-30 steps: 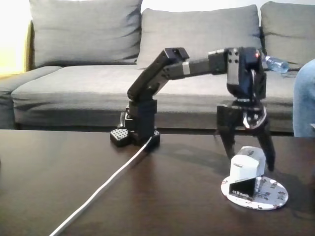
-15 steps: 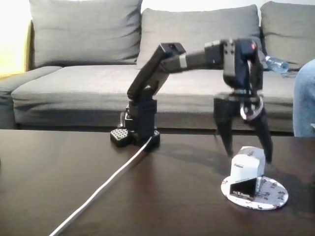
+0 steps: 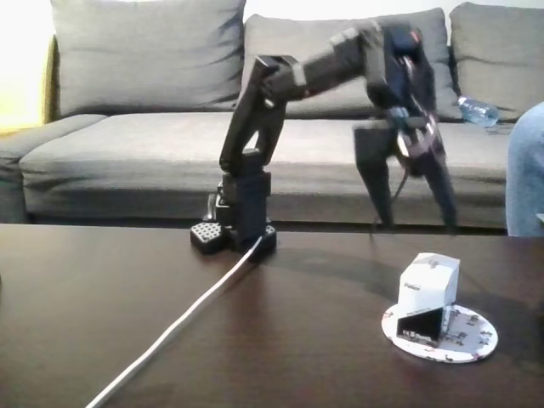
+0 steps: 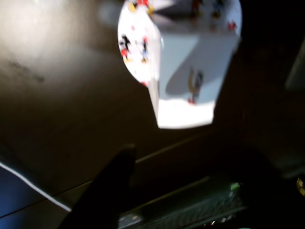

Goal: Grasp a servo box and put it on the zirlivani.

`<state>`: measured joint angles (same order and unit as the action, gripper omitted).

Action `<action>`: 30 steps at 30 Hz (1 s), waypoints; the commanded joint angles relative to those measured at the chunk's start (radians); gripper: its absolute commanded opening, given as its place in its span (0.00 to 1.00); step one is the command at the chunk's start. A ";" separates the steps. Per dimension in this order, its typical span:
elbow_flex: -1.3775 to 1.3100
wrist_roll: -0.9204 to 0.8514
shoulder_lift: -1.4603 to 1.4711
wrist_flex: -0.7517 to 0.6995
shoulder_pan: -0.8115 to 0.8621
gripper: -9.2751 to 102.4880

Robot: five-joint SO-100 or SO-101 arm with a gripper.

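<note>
While your gripper (image 3: 416, 228) hangs spread wide and empty above the disc (image 3: 463, 338), the box (image 3: 427, 289) sits on that disc, toward its left side in the fixed view.

My fixed view sits low at table height, facing the sofa (image 3: 255, 127) across the table (image 3: 102, 297). My wrist view looks down from close above. Both share the zirlivani (image 3: 463, 336) and servo box (image 3: 427, 285).

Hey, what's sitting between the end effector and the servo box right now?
Nothing. In the fixed view the open end effector hangs above the servo box on the zirlivani, with bare air between.
</note>
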<state>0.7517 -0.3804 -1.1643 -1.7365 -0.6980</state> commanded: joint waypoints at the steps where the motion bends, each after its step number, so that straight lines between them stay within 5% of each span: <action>1: -0.003 0.058 -0.092 -0.032 0.038 0.09; 13: 0.129 0.196 -0.344 -0.064 0.123 0.09; 20: 0.716 0.321 -0.723 0.166 0.238 0.09; 30: 1.836 0.319 -1.701 0.574 0.456 0.08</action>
<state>2.2994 -0.0552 -2.5541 -1.2164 -0.3022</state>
